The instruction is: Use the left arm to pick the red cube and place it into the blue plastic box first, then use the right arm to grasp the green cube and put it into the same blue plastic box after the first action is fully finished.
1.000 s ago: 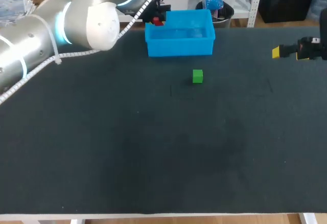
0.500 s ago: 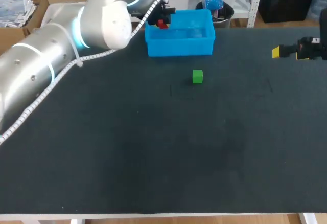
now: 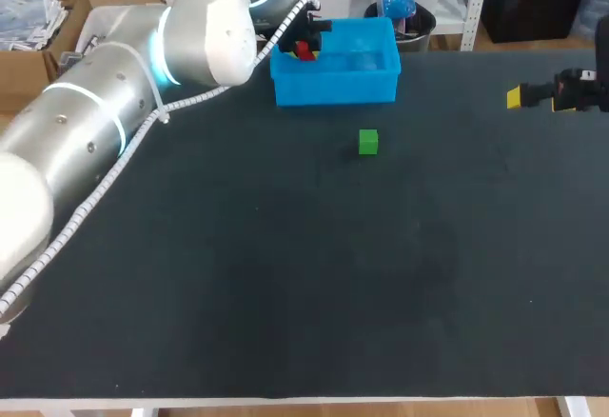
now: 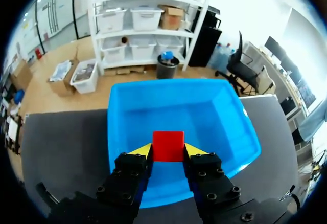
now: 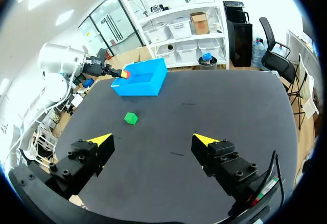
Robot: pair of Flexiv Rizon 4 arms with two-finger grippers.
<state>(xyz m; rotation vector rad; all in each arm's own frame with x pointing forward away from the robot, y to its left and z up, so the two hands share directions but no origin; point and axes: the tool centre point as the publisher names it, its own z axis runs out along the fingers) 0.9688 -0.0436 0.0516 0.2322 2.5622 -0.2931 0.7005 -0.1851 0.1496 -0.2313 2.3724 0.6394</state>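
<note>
Cube [image 4: 168,146], red, above blue plastic box [image 4: 217,124]

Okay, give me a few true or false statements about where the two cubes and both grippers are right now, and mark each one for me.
1. The left gripper is shut on the red cube. True.
2. The red cube lies on the floor of the blue plastic box. False: it is held between the fingers over the box's opening, not yet released.
3. The green cube sits on the table, outside the box. True.
4. The right gripper holds the green cube. False: it is open and empty, well apart from the cube.
</note>
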